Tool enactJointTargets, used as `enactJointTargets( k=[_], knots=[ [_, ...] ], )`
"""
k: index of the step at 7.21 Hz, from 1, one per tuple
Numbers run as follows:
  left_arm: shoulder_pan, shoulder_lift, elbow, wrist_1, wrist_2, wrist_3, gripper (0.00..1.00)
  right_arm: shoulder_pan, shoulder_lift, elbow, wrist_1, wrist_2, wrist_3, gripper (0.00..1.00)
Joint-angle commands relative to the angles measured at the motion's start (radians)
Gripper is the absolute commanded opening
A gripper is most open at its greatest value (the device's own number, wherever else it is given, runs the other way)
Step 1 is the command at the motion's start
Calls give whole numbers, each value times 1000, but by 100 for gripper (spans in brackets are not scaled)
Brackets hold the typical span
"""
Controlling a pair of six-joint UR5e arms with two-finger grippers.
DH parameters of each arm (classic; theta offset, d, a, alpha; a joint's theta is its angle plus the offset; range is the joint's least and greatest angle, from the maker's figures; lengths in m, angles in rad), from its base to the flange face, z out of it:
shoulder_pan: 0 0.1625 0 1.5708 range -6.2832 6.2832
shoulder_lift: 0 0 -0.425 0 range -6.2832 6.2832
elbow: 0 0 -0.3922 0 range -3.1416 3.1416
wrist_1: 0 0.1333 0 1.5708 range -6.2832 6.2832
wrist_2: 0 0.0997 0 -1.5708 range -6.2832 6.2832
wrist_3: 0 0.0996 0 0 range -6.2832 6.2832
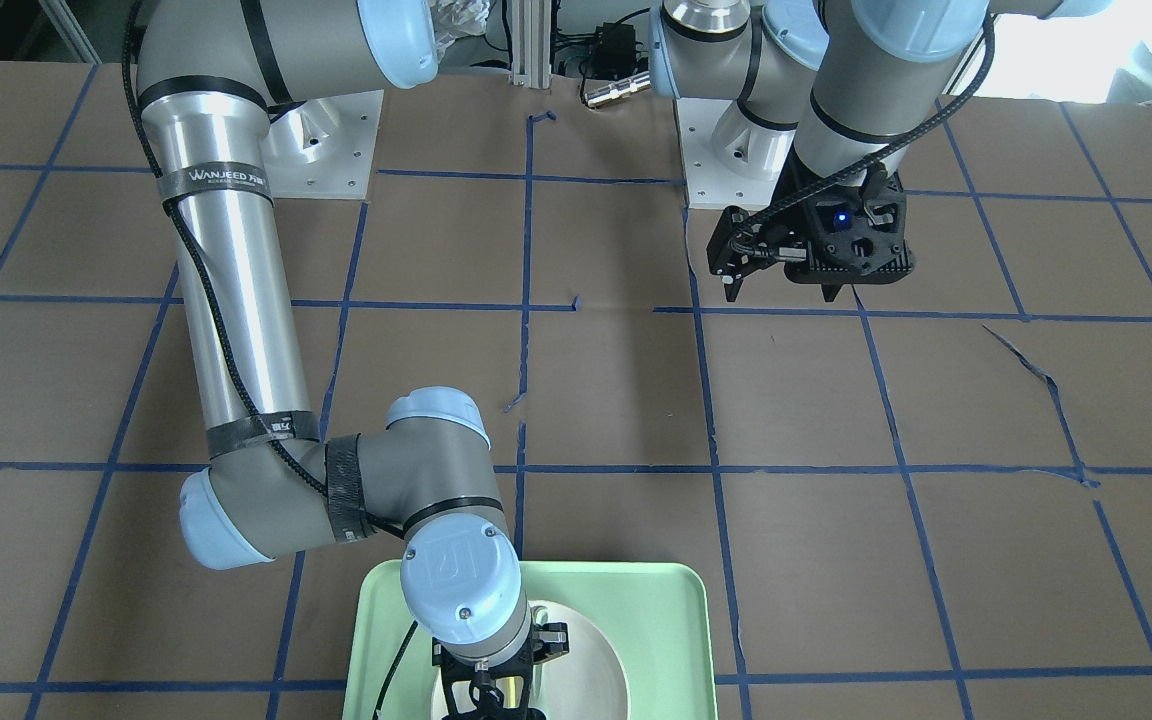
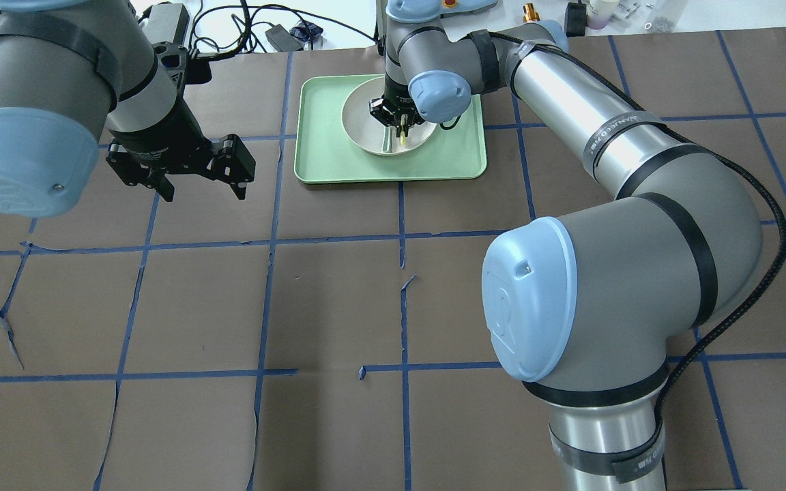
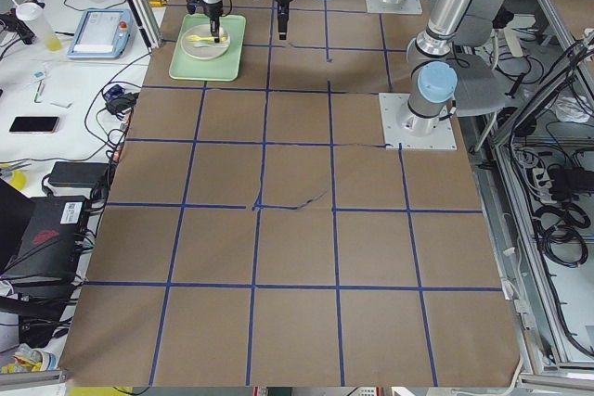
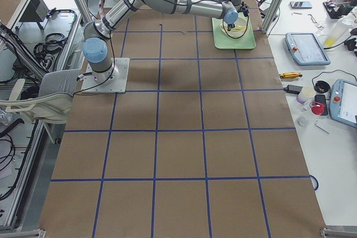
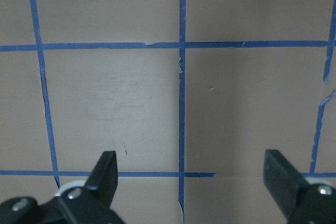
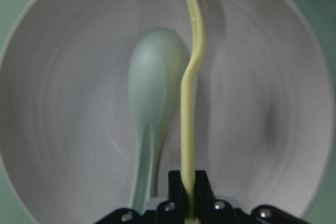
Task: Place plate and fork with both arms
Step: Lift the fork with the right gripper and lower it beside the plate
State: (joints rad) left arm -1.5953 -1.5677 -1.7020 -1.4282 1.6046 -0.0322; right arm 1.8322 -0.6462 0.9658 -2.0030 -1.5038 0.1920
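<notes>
The off-white plate (image 2: pixel 360 121) lies in the mint-green tray (image 2: pixel 325 158) at the table's far side. My right gripper (image 2: pixel 397 127) hangs over the plate, shut on the handle of the yellow fork (image 2: pixel 402 136). In the right wrist view the fork (image 6: pixel 191 103) runs from my shut fingers across the plate (image 6: pixel 273 77), beside a pale green spoon (image 6: pixel 155 87) that lies in the plate. My left gripper (image 2: pixel 203 194) is open and empty above the bare table, left of the tray. The left wrist view shows its fingers (image 5: pixel 105 171) wide apart over the brown table.
The table is brown paper with a grid of blue tape. The tray (image 1: pixel 666 620) sits at the table edge far from the robot's bases. My right arm's long forearm (image 2: pixel 604 129) stretches across the table's right half. Cables and small items lie beyond the far edge.
</notes>
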Motion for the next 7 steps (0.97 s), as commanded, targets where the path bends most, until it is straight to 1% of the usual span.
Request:
enactJointTargets(
  k=[1, 2, 3, 4, 7],
  knots=[
    [0, 0, 1, 0, 0, 0, 100, -17, -52, 11, 4, -12, -50, 0],
    [0, 0, 1, 0, 0, 0, 100, -72, -62, 16, 12, -15, -109, 0],
    [0, -2, -1, 0, 0, 0, 100, -127, -73, 48, 18, -13, -152, 0],
    [0, -3, -1, -1, 0, 0, 100, -148, -72, 89, 15, -16, -158, 0],
    [0, -3, -1, -2, 0, -2, 100, -146, -52, 103, 9, -12, -115, 0]
  ],
)
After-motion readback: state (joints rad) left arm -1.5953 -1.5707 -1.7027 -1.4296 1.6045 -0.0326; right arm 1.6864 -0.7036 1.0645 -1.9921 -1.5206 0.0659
